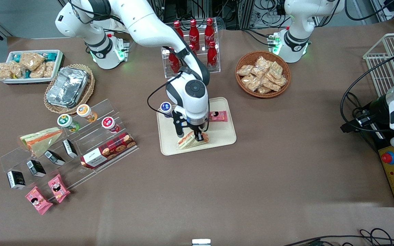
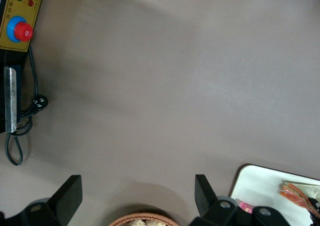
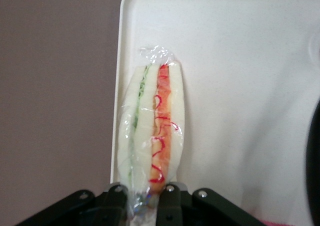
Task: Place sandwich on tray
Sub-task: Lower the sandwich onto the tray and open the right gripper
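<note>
My hand (image 1: pixel 197 136) is pinched on one end of the sandwich (image 1: pixel 192 140), low over the near edge of the tray (image 1: pixel 221 135). Sandwich looks light, soft, squashable; clear wrap (image 3: pixel 150 60) is slick and crinkly, so grip gently across the bread faces. Pale bread, red and green filling showing. Tray is smooth, cream, rigid, low-rimmed, holding a pink packet (image 1: pixel 217 116), on the brown matte surface (image 1: pixel 286 171).

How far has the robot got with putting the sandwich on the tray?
Nearly done. The sandwich is already over the tray, at the edge nearest the front camera, beside a pink snack packet and a blue-lidded cup. The hand is shut on the sandwich, so the carrying looks finished. Left: set it down if it is not yet resting, let go and lift away.
</note>
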You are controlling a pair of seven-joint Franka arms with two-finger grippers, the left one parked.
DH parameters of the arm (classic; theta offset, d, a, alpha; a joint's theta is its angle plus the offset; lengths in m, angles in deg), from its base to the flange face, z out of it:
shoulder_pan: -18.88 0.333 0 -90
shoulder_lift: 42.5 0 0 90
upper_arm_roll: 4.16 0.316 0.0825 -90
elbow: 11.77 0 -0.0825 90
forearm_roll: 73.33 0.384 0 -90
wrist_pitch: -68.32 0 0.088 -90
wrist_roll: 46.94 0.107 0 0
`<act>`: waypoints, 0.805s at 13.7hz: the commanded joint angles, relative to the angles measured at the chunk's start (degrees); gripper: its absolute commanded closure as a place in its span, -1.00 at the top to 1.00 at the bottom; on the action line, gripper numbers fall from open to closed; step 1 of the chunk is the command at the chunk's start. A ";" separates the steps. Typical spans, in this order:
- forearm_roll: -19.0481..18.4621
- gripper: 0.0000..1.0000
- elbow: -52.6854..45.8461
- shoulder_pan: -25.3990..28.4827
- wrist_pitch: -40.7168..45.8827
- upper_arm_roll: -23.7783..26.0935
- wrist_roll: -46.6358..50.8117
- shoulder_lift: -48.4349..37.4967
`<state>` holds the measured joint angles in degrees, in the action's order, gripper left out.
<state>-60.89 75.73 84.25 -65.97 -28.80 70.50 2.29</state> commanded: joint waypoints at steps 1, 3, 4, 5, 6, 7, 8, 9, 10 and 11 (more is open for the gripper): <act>-1.63 0.73 -0.57 -0.76 -0.97 -0.76 -0.63 0.56; -2.16 1.00 -0.57 -1.73 -0.89 -0.76 -3.77 0.39; -1.29 1.00 -0.57 -2.09 -0.71 -0.76 -6.75 -0.31; -0.67 1.00 -0.66 -3.66 -0.45 -0.50 -8.26 -1.19; 0.03 1.00 -0.75 -4.45 -0.27 -0.32 -9.32 -1.98; 0.82 1.00 -0.75 -4.55 -0.10 -0.32 -10.81 -2.86; 2.14 1.00 -0.75 -4.72 0.08 -0.32 -12.56 -3.82; 3.98 1.00 -0.75 -5.33 0.95 -0.40 -14.58 -5.05; 5.21 1.00 -0.84 -5.86 2.35 -0.41 -16.69 -7.06; 6.01 1.00 -0.84 -6.04 4.80 -0.41 -18.80 -9.26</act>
<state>-57.56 74.30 79.03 -65.28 -29.68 56.08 -2.14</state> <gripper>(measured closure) 0.000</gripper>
